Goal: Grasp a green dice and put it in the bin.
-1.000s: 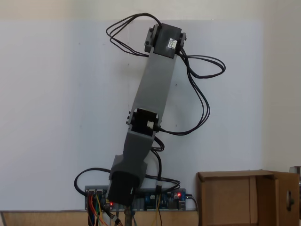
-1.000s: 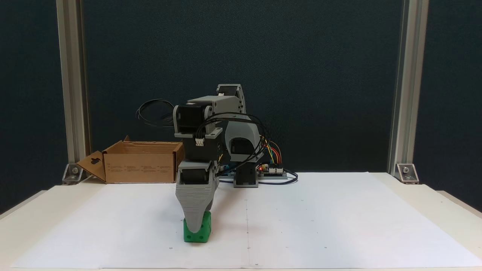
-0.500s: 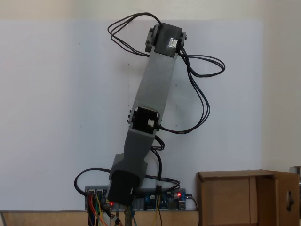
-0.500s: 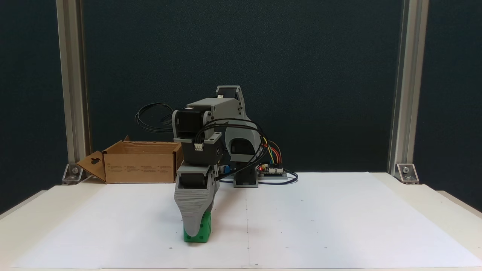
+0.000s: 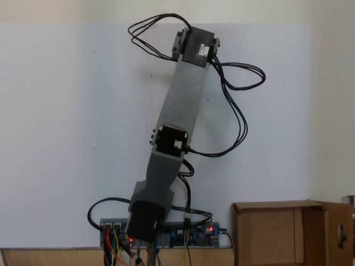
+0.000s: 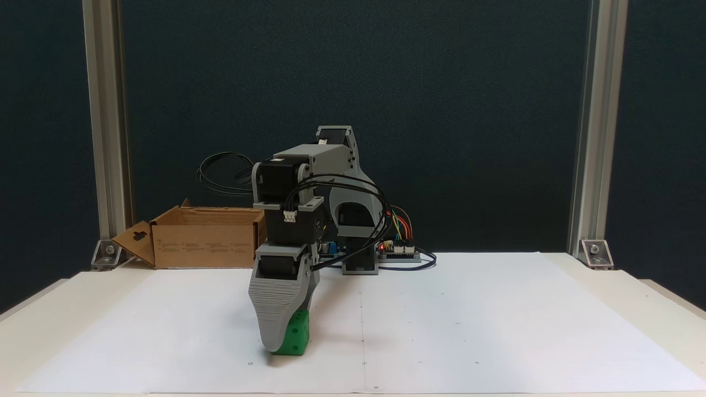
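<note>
While the tool (image 6: 277, 341) sits low over the green dice (image 6: 294, 334) on the counter (image 6: 496, 331), one grey jaw covers the cube's left half in a fixed view; the other jaw is hidden behind, so I cannot tell whether it grips. Dice touches the paper at about 6 o'clock from the arm's base. Bin (image 6: 207, 238) stands well apart at 10 o'clock from the dice, top open. Judged: lift first, then swing over the near wall; open room all round.
</note>
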### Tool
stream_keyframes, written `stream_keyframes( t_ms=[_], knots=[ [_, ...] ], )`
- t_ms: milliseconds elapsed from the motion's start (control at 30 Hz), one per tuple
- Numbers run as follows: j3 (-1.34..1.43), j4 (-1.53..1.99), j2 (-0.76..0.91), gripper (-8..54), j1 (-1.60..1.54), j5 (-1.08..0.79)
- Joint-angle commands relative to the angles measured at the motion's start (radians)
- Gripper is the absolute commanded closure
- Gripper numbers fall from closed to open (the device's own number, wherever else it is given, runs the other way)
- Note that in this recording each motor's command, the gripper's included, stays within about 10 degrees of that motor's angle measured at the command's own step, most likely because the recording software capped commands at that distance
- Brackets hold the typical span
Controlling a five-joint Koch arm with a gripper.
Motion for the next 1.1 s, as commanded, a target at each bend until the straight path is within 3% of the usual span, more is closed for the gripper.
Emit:
stream_keyframes(
  t_ms=[0,467,667,867,1067],
  knots=[
    [-0.012,-0.008,0.009,2.5,0.0,0.049],
    [-0.012,-0.028,-0.014,2.8,-0.002,0.048],
    [-0.012,-0.026,-0.014,13.1,-0.002,0.048],
    [-0.012,-0.026,-0.014,33.7,-0.002,0.048],
    [-0.012,-0.026,-0.012,33.9,0.006,0.067]
  ],
)
